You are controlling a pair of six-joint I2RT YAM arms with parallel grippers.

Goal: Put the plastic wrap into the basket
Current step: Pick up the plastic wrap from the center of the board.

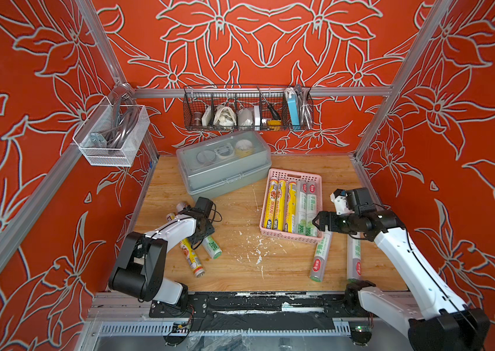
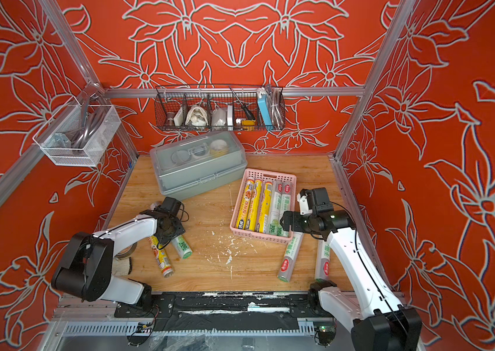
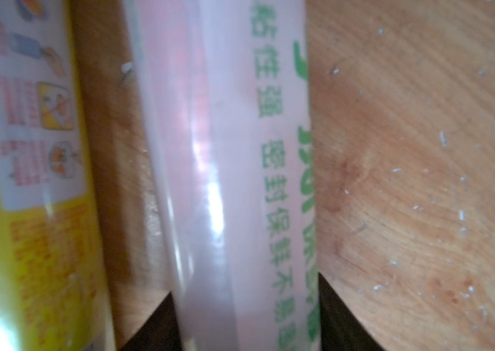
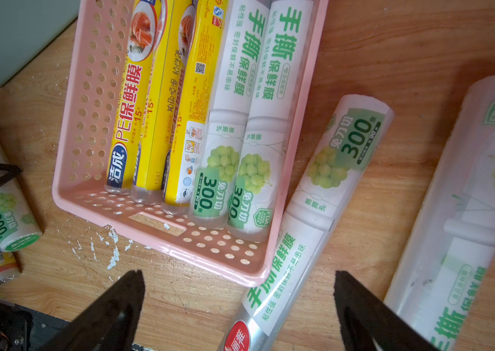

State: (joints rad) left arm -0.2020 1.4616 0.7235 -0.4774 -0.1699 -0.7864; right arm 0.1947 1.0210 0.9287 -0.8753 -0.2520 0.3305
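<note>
The pink basket point(image 1: 296, 174) point(image 2: 270, 173) point(image 4: 94, 91) holds several rolls of plastic wrap point(image 1: 288, 206) point(image 4: 209, 106) side by side, some yellow and some white-green. My left gripper point(image 1: 206, 234) point(image 3: 244, 284) points down at the left of the table. It is closing on a white-green roll point(image 3: 225, 152) point(image 1: 212, 246) that lies on the wood beside a yellow roll point(image 1: 191, 255) point(image 3: 27, 212). My right gripper point(image 1: 317, 223) point(image 4: 239, 275) hangs open over the basket's near right corner. A white-green roll point(image 1: 320, 256) point(image 4: 325, 188) lies under it, and another point(image 1: 354, 258) point(image 4: 468, 212) lies further right.
A grey-green lidded box point(image 1: 225, 170) stands behind the basket at the back left. A black wire basket point(image 1: 247, 109) and a white mesh basket point(image 1: 112, 136) hang on the walls. A brown tape ring point(image 2: 124, 250) lies under the left arm. White flecks point(image 1: 255, 249) dot the wooden table.
</note>
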